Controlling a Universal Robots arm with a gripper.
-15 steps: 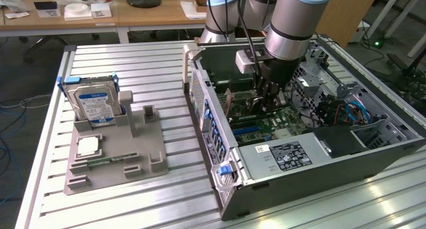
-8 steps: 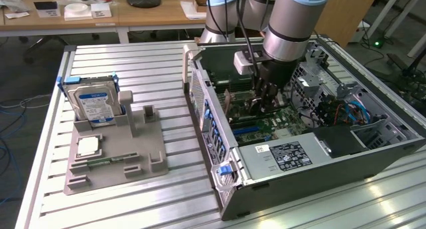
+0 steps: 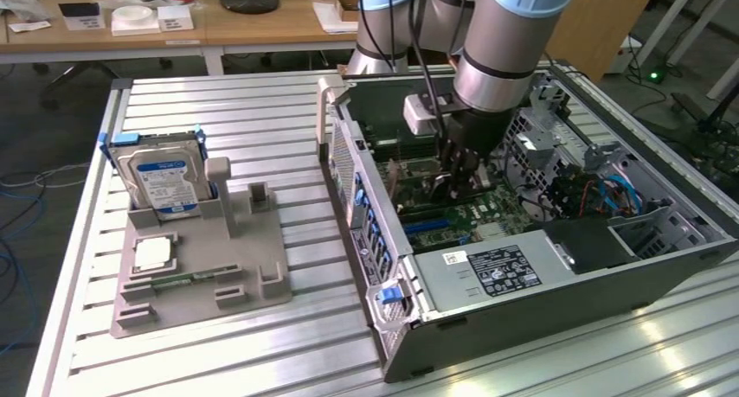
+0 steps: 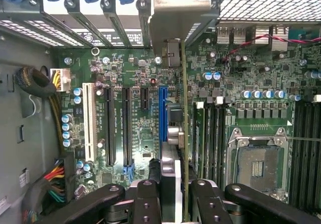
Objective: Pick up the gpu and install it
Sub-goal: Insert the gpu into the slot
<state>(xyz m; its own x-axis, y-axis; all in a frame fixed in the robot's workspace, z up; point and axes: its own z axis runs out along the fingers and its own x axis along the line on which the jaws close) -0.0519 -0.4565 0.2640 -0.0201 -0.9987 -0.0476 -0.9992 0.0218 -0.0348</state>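
Note:
The gpu (image 4: 183, 133) hangs edge-on over the motherboard (image 4: 135, 73) inside the open computer case (image 3: 543, 293). Its green board shows as a thin vertical line, and its silvery end bracket (image 4: 175, 13) reaches up to the rear slot openings. My gripper (image 4: 176, 196) is shut on the card, with a black finger (image 4: 145, 201) on each side. The card's edge runs close alongside the long blue expansion slot (image 4: 163, 113); I cannot tell whether it touches the board. In the exterior view my gripper (image 3: 462, 168) reaches down into the middle of the case.
A blue-labelled hard drive (image 3: 168, 176) stands in a grey fixture (image 3: 196, 267) at the exterior view's left, with a small chip tray (image 3: 152, 254) in front. The power supply (image 3: 497, 272) fills the case's near corner. Cable bundles (image 4: 55, 174) and the CPU socket (image 4: 258, 166) flank the slots.

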